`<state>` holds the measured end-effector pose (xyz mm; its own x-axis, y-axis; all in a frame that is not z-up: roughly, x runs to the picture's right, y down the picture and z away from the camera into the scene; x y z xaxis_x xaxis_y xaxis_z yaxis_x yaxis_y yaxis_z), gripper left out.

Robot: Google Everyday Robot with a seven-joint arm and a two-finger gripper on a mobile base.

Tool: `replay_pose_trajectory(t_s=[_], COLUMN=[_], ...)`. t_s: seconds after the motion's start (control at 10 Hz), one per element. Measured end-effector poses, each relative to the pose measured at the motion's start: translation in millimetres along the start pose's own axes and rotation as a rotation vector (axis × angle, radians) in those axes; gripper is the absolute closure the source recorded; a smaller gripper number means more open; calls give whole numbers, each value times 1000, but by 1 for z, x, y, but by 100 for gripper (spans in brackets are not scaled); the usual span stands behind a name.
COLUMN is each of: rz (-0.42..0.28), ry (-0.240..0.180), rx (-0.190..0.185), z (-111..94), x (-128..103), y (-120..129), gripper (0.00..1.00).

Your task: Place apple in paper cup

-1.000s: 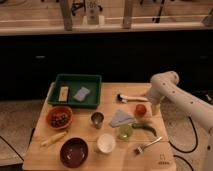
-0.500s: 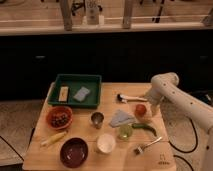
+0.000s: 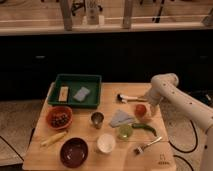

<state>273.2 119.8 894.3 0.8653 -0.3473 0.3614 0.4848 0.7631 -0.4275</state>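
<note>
Red-orange apple (image 3: 141, 110) sits on the bench (image 3: 112, 92) with the gripper (image 3: 149, 106) close against it, still open, so the apple is not yet grasped; next comes a grasp, lift and carry to the paper cup (image 3: 106, 143).

The wooden table (image 3: 111, 99) carries a green tray (image 3: 75, 76), steel cup (image 3: 97, 119), paper cup (image 3: 106, 143), maroon bowl (image 3: 74, 152), fork (image 3: 147, 145) and apple (image 3: 141, 110), pincer (image 3: 149, 106) beside it.
</note>
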Motion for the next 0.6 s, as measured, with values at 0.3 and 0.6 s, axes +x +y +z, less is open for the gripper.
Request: replay_pose_trajectory(t_s=[0.3,0.6], rz=[-36,-64], ry=[-15,-30], rx=[2,1], z=[4,6], x=[-2,-3], y=[-3,-5], gripper=[20,20])
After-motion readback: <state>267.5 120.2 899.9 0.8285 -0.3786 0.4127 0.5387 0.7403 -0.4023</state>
